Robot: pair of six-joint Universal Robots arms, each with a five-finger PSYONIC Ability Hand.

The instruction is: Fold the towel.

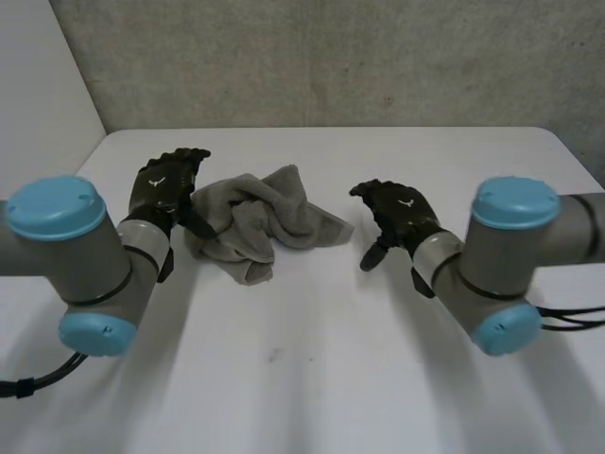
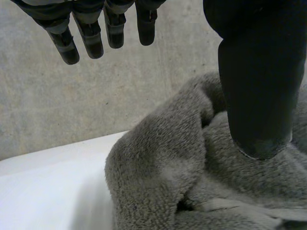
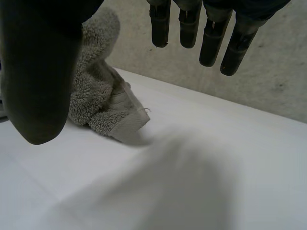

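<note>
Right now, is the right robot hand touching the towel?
Apart. In the head view, bare table separates the right robot hand from the nearest corner of the towel; its fingers are open.

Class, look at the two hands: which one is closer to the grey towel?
The left hand: its thumb reaches over the edge of the towel, while the right hand is apart from it, over the bare table.
</note>
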